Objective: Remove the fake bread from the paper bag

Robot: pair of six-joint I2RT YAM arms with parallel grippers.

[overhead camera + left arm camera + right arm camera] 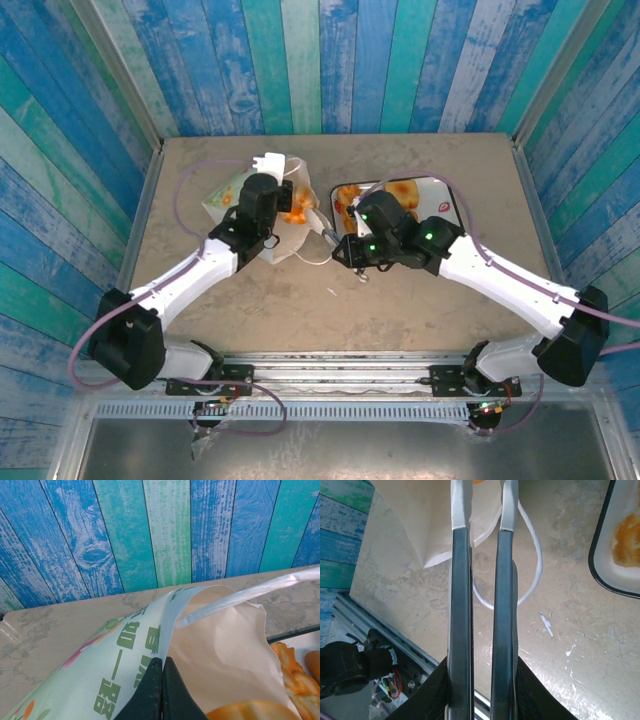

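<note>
At lower centre the left gripper (pixel 162 660) jaws pinch the paper bag (pixel 220 645) rim; the right gripper (pixel 484 490) jaws stand narrow at its mouth. If the rim slips, the bag could fold over the fake bread (pixel 250 711).

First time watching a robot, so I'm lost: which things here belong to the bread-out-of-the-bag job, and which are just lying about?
Part of the job:
paper bag
fake bread inside it
left claw, pinching the bag's edge
right claw, near the bag's loop handle
tray, holding pastries

Just there:
table
blue plank walls
</note>
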